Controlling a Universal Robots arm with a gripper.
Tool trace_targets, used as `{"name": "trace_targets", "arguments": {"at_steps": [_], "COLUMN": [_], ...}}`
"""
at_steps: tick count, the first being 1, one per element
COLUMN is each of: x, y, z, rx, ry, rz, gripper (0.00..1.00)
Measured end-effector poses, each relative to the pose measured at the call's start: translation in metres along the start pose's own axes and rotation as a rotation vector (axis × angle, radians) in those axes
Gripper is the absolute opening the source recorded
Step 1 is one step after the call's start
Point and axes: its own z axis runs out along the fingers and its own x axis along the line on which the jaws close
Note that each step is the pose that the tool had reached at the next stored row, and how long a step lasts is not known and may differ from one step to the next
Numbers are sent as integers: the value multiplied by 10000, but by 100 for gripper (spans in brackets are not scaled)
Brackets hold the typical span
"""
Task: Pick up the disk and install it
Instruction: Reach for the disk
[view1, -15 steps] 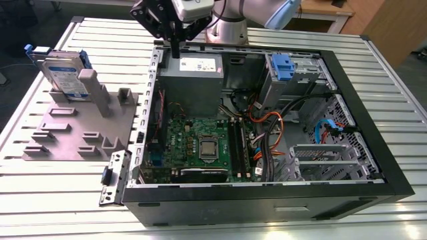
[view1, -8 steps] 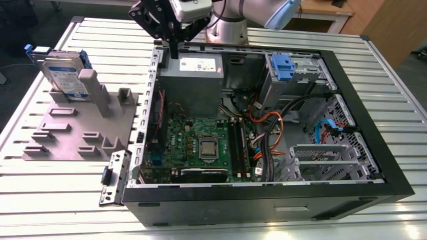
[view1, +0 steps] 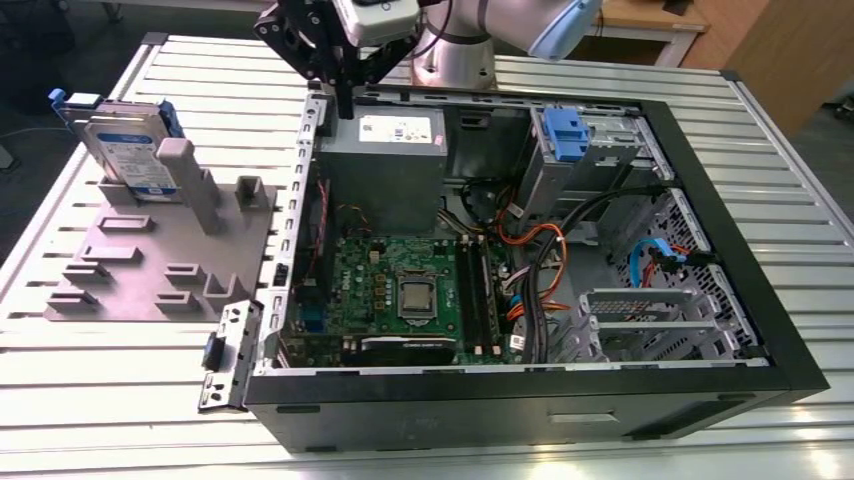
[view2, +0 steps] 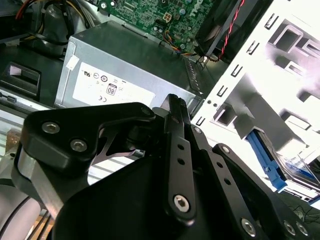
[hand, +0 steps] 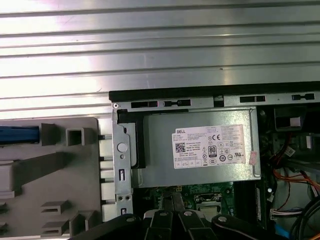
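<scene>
So the gripper (view1: 344, 106) has its black fingers pinched together with nothing between them. You can see them pressed into one narrow point in the second wrist view (view2: 173, 101) too. It hangs over the far corner of the open computer case (view1: 747, 250), on the exterior view's left, right above the far end of the power supply (view1: 387, 165). I can't tell if the tips actually touch the metal or just sit above it.

The disk (view1: 130, 150) is nowhere near it. It stands upright on its edge, slotted into a grey plastic holder (view1: 147, 265), label facing out and blue rails around its edges. The holder sits flat on the slatted metal tabletop (view1: 94, 400), close to the tabletop's edge on the exterior view's left, just beside the case wall. The disk is at the holder's far end.

The case lies on its side with the panel off and takes up most of the middle of the tabletop. The green motherboard (view1: 400, 290) is just on the near side of the power supply. The grey drive cage (view1: 607, 150) with its blue latch (view1: 566, 135) is at the case's far wall, toward the exterior view's right, well apart from the disk.
</scene>
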Motion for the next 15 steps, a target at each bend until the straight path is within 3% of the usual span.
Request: {"name": "trace_targets", "arguments": {"at_steps": [11,15], "x": [19,80], "y": [-2,-6], "z": [5,3], "rx": [-1,0], "ry": [-1,-1], "rz": [1,0], "gripper": [11,11]}}
